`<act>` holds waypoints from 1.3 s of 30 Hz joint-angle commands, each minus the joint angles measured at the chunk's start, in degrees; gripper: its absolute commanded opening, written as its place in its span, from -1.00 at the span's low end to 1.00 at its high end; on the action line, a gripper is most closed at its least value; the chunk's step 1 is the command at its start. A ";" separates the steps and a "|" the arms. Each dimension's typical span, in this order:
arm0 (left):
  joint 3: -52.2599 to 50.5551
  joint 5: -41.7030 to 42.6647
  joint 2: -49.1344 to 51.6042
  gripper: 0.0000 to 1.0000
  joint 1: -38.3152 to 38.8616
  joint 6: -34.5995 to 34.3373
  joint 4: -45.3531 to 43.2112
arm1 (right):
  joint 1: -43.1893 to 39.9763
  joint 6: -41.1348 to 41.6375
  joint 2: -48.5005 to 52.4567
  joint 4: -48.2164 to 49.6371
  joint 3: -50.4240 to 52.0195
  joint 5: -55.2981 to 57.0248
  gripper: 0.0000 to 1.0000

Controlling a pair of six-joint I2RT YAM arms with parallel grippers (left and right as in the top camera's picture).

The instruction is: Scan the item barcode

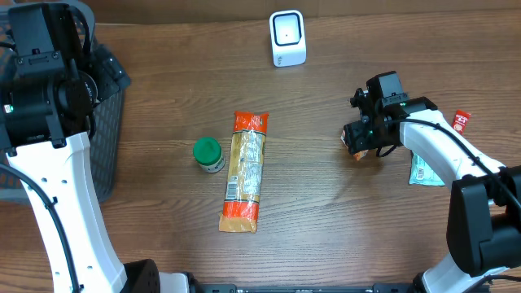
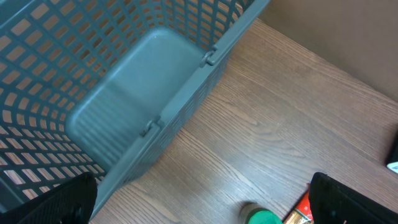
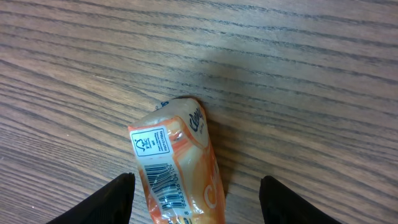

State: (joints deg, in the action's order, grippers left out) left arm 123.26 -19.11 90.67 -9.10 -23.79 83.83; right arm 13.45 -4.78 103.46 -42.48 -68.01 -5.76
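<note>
Wood-grain table (image 1: 326, 236) holds one grey mesh basket (image 1: 106, 155) at the left, one long orange-yellow packet (image 1: 244, 171), one white scanner (image 1: 287, 38), one green-lidded jar (image 1: 208, 154), one teal sachet (image 1: 425, 171) and one red sachet (image 1: 461, 120). Left gripper (image 2: 199, 186), by the basket, stands wide open. Right gripper (image 3: 196, 180) straddles one small orange packet (image 3: 177, 162) lying barcode-up at the table's right, jaws apart, not clamped.

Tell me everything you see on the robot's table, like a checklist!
surface: wooden table, brown grain.
job's things: white scanner at the far edge; orange packet, barcode showing.
clutter: pasta pack, green-lidded jar, teal packet, red sachet, grey basket.
tools: left tool open, near the basket; right tool open, fingers either side of the orange packet.
cables: black lead along the right arm.
surroundings: nothing seen.
</note>
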 commanded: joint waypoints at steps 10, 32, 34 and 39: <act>0.61 -0.74 0.39 1.00 -0.24 0.50 -0.04 | 2.03 -0.17 -0.48 2.64 2.91 5.25 -0.35; 0.61 -0.72 0.39 0.99 -0.24 0.50 -0.04 | 2.10 0.04 -0.48 3.32 2.91 2.43 0.36; 0.61 -0.72 0.39 0.99 -0.24 0.50 -0.04 | 2.10 0.26 -0.48 3.56 2.80 2.47 0.42; 0.61 -0.72 0.39 1.00 -0.24 0.50 -0.04 | 2.21 2.75 -1.49 1.64 -1.64 4.17 0.61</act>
State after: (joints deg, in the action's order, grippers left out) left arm 123.26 -19.11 90.67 -9.10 -23.77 83.83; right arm 15.46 -3.97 103.46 -40.51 -65.89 -2.57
